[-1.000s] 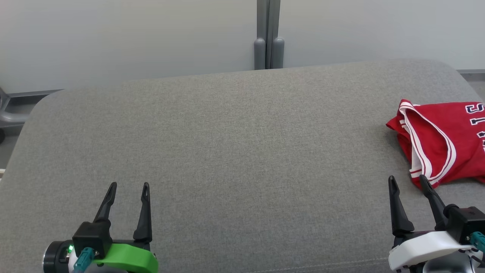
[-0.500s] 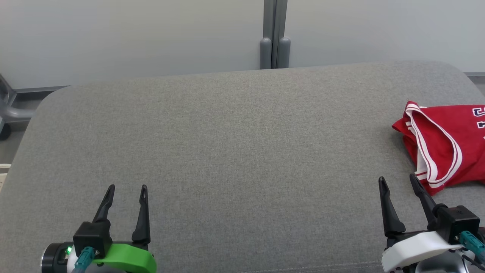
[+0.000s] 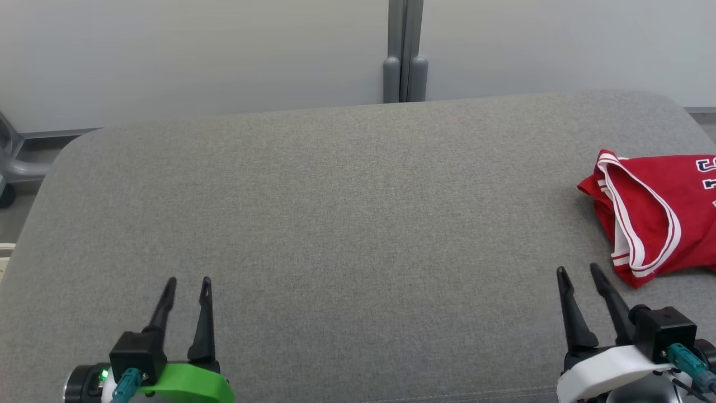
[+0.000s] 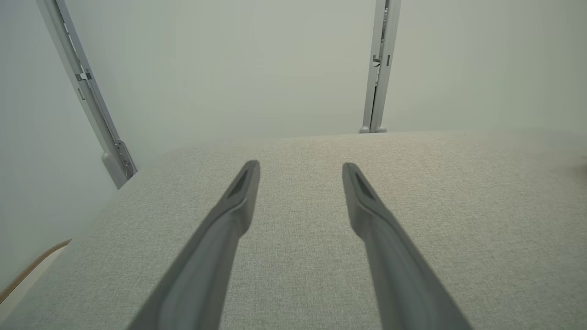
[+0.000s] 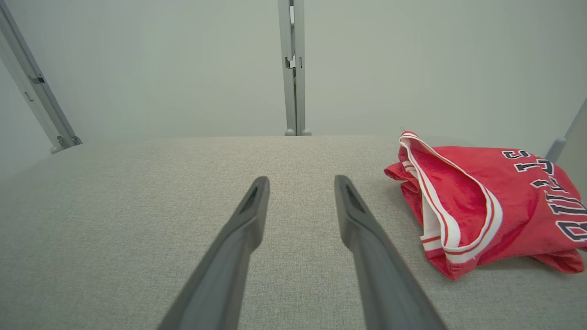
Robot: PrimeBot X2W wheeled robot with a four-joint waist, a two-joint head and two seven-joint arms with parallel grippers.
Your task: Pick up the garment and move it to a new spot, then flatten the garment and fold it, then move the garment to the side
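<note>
You have the red garment (image 3: 654, 212) lying at the far right of the grey padded surface (image 3: 335, 212), partly cut by the edge of the head view. It looks to me already folded into a compact bundle, so I judge that the last step, moving it to the side, is done or nearly done. The left gripper (image 3: 188, 280) hovers over bare fabric at the lower left, well apart from the garment, its fingers apart and holding nothing. The right gripper (image 3: 578, 268) is near the lower corner of the garment, not touching it, its fingers also apart and empty. If you want a neater bundle, the next move calls for a low approach by the right gripper to the trimmed edge. The garment seems a thin sport jersey with white striped trim and dark letters, so it will probably sag and slip easily. The surface is coarse woven cloth with rounded corners.
</note>
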